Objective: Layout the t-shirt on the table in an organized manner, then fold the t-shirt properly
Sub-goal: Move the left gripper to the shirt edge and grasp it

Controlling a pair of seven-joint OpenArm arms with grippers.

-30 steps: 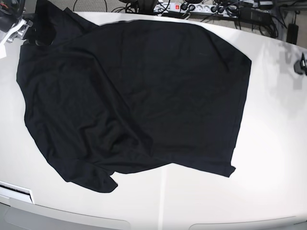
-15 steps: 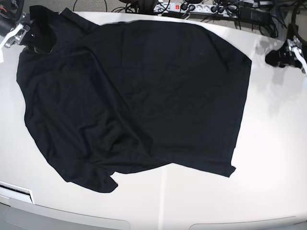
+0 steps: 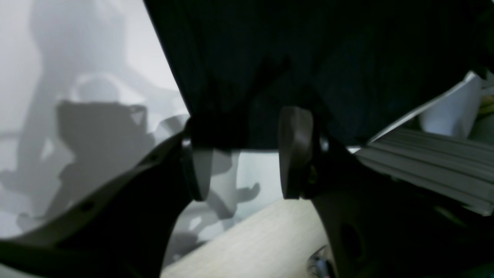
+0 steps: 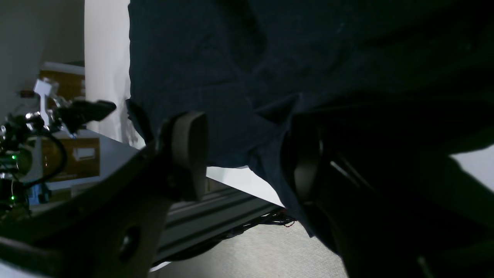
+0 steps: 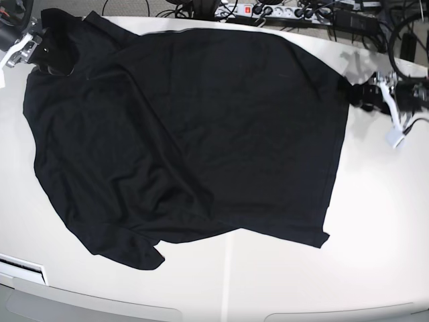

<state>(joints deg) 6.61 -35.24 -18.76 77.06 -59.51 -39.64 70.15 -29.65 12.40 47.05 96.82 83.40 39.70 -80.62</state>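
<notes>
Lying spread over most of the desk [image 5: 375, 201], the t-shirt [image 5: 201, 134], black and only half flattened: smooth toward the desk's right end, creased and doubled over itself toward the desk's left end and front edge. Running with its long axis along the desk's length, roughly parallel to the far curved edge, straight hem facing the desk's right end; shoulders and neck presumably toward the left end, though no collar to be made out in the bunched cloth there. Reaching in at the hem's far corner, the left gripper [image 3: 245, 127], jaws apart, the hem's edge lying just between them with pale desk visible in the gap, so nothing pinched as yet. Sitting at the opposite far corner, by the desk's left end, the right gripper [image 4: 247, 127], jaws likewise wide apart, dark cloth draped against one finger and no clamp to be seen; part of the cloth there apparently overhanging the desk's far edge, with floor visible below. Likely troubles from here: closing short of the hem and catching nothing, or catching a single layer and dragging it askew; pulling from one corner alone and sliding the whole garment across the glossy desk instead of stretching it; snagging the draped cloth on a finger and deepening the folds near the front edge; tipping more fabric over the far edge.
</notes>
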